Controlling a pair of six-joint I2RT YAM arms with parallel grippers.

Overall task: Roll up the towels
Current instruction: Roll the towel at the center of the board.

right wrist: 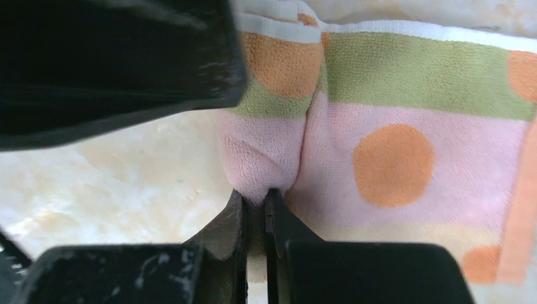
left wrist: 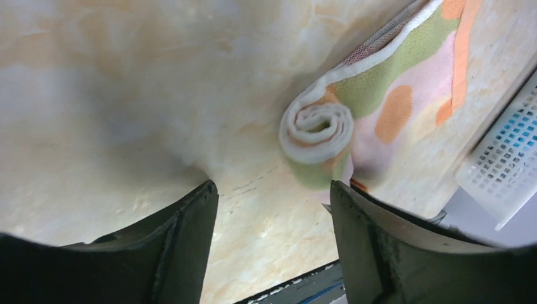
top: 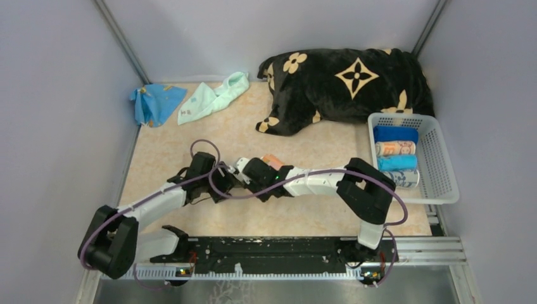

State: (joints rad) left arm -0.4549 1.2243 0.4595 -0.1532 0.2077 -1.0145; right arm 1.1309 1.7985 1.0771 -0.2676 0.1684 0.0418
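A pink towel with orange spots and green bands lies on the table, one end wound into a roll. My right gripper is shut on a pinched fold of this towel. My left gripper hangs open just in front of the roll and holds nothing. From above, both grippers meet at mid-table, left and right, and only a corner of the towel shows behind the right arm. A mint green towel and a blue towel lie crumpled at the back left.
A big black blanket with beige flowers fills the back right. A white basket at the right edge holds several rolled towels; its corner shows in the left wrist view. A black rail runs along the near edge.
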